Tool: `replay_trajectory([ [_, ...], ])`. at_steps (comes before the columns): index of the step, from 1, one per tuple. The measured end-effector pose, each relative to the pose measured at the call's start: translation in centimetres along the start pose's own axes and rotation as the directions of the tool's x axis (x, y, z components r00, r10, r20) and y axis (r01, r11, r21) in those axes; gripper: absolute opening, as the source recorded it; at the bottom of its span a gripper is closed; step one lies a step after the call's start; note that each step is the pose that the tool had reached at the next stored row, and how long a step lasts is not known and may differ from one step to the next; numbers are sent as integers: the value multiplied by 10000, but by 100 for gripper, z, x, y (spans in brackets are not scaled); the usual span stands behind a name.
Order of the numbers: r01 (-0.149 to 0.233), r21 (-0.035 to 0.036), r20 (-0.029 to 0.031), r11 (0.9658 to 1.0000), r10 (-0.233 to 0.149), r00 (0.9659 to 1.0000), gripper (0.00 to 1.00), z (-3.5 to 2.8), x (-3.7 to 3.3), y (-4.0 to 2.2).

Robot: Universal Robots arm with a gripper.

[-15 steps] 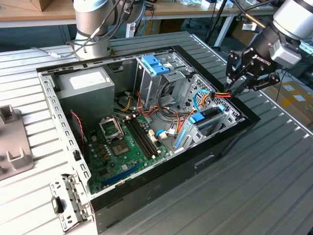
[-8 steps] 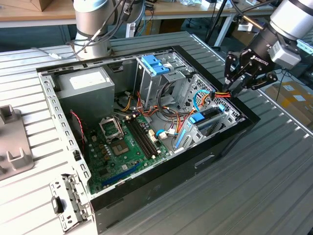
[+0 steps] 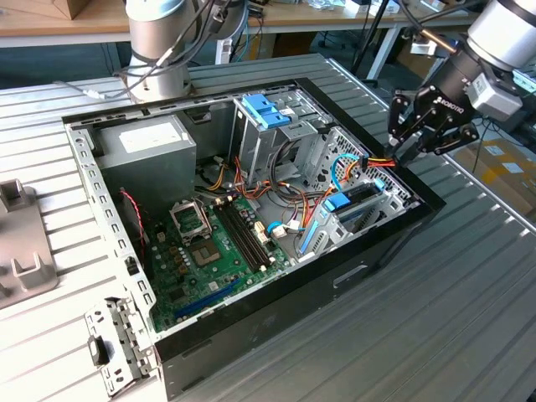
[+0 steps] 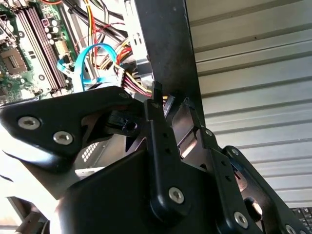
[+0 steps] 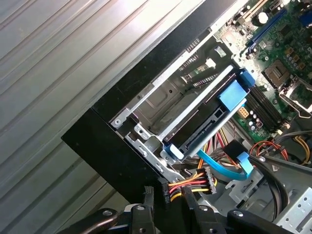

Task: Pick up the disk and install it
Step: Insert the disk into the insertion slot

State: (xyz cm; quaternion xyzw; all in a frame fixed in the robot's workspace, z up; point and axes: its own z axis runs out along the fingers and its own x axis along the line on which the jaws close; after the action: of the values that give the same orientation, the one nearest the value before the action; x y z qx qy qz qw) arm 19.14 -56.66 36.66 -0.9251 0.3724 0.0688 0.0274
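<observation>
Now pincer (image 3: 408, 144) (fingers part open) tilted down at case (image 3: 385, 243) corner, just beside seated disk (image 3: 356, 201).

The disk (image 5: 200, 122) is sitting inside the open computer case (image 3: 394, 230), in the metal drive bay at the case's corner nearest the exterior view's right. In the first wrist view it is showing as a flat dark slab, framed by bright blue rails, with a blue tab lying at one end. In the exterior view the disk (image 3: 356, 205) is lying tilted in that bay, blue tab facing upward.
</observation>
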Motion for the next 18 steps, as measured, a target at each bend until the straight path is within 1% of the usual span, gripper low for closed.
replay_trajectory([
  [3,39,6,12,10000,-39,10000,36,-3,28,30],
  [4,244,-23,15,9997,-244,9997,36,-2,27,30],
  [5,611,-79,15,9981,-611,9981,36,-1,29,30],
  [6,896,-124,16,9959,-896,9960,36,-3,37,22],
  [7,983,-134,19,9951,-983,9952,36,-1,58,3],
  [17,993,-137,19,9950,-993,9951,36,11,67,-3],
  [18,994,-136,19,9950,-994,9951,35,11,67,-3],
])
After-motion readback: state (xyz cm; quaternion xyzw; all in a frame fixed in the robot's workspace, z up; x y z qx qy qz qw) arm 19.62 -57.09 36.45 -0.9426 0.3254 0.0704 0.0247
